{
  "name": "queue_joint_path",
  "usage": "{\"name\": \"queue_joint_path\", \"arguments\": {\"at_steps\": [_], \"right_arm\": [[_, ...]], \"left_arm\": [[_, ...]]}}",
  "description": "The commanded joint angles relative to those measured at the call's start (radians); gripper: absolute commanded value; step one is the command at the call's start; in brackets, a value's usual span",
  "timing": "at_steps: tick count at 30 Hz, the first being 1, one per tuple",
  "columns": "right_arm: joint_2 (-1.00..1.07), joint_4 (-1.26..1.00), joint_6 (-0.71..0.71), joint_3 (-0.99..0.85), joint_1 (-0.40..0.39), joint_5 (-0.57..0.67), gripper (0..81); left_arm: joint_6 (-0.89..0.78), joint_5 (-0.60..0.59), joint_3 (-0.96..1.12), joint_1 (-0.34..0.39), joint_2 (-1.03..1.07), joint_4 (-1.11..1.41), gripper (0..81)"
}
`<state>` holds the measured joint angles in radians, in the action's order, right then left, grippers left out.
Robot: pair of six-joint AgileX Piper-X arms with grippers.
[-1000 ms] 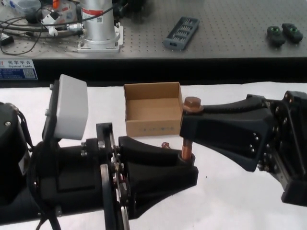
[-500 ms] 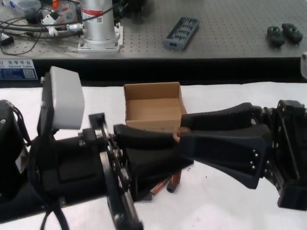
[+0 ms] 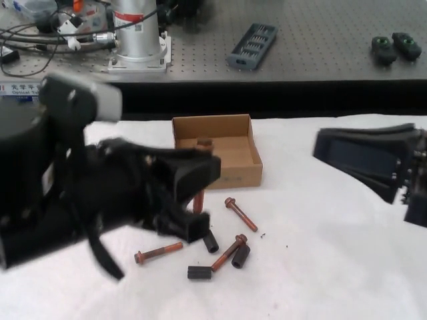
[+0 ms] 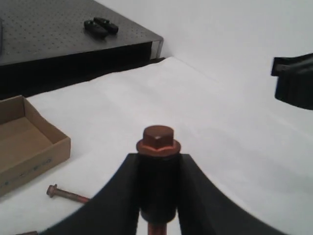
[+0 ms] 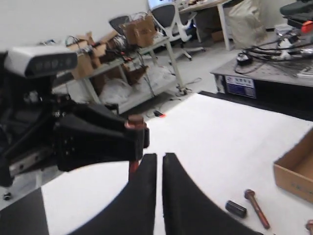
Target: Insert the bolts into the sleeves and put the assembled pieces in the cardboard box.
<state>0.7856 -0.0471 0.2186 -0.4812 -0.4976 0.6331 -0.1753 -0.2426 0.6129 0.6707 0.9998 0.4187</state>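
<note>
My left gripper (image 4: 157,196) is shut on a black sleeve (image 4: 157,188) with a copper bolt (image 4: 158,139) seated in it. In the high view that bolt (image 3: 198,201) hangs just in front of the cardboard box (image 3: 248,143), in the left gripper (image 3: 204,195). My right gripper (image 3: 319,147) stays apart at the right, shut on nothing; its own view shows the right gripper (image 5: 160,164) with its fingers almost touching. Loose bolts (image 3: 240,213) (image 3: 158,253) and sleeves (image 3: 211,241) (image 3: 199,272) lie on the white cloth, one bolt (image 3: 225,255) lying against a sleeve (image 3: 241,255).
Behind the cloth runs a perforated bench with a metal post (image 3: 137,33), a grey rack (image 3: 252,45), two black parts (image 3: 397,47) and cables (image 3: 40,33) at the left. The cloth between the loose parts and the right gripper is bare.
The right gripper has let go of the bolt and drawn back to the right. The left arm has swung left with the bolt and sleeve, uncovering the loose parts.
</note>
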Motion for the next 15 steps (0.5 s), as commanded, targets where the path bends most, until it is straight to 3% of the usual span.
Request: {"name": "queue_joint_path", "arguments": {"at_steps": [1,4,8,15], "right_arm": [[-0.017,0.047,-0.047,0.000,0.012,0.003,3.7],[-0.065,0.214,-0.132,0.000,0.034,-0.068,3.7],[-0.126,0.421,-0.219,0.000,0.037,-0.257,3.7],[-0.223,0.686,-0.219,0.000,0.037,-0.556,3.7]], "left_arm": [[-0.005,-0.025,0.125,-0.021,0.089,-0.064,0.6],[-0.005,-0.079,0.228,-0.043,0.195,-0.087,0.6],[-0.005,-0.084,0.400,-0.075,0.351,-0.215,0.6],[-0.005,-0.070,0.747,-0.124,0.623,-0.473,0.6]]}}
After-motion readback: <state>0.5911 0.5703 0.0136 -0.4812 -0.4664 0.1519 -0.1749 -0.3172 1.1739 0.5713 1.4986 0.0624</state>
